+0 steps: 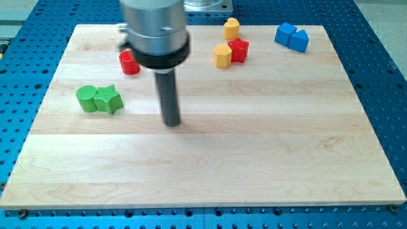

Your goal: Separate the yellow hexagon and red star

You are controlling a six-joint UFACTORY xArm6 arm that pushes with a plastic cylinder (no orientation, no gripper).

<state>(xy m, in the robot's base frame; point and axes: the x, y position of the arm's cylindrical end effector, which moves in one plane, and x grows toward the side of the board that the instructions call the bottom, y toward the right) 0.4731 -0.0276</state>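
The yellow hexagon sits near the view's top, touching the red star on its right. My tip rests on the wooden board, well below and to the left of this pair, apart from every block. The rod rises from it to the arm's grey and black head at the view's top.
A second yellow block lies just above the pair. A red cylinder is at upper left. Two green blocks touch each other at left. Two blue blocks sit at upper right. The board's edge borders a blue perforated table.
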